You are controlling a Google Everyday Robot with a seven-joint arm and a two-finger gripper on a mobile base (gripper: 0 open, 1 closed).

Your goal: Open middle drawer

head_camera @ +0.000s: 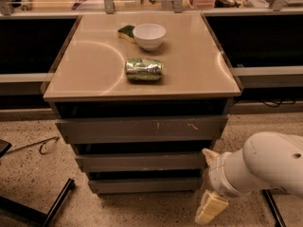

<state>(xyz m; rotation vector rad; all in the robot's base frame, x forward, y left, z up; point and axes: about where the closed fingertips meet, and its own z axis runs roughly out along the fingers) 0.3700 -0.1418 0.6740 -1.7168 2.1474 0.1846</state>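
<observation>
Middle drawer [139,162] sits shut, its flat grey front flush between the scratched top front [142,129] and the lowest front [144,186]. With no handle to catch, the fingers could slide off the edge or hook the wrong front, since all three lie close together. A tug at one corner might also skew the drawer or jolt the can [144,70] lying on the surface [85,74]. The gripper [209,181] hangs just beside the drawer's right end, low at the cabinet's corner, fingers [211,208] spread and holding nothing.
</observation>
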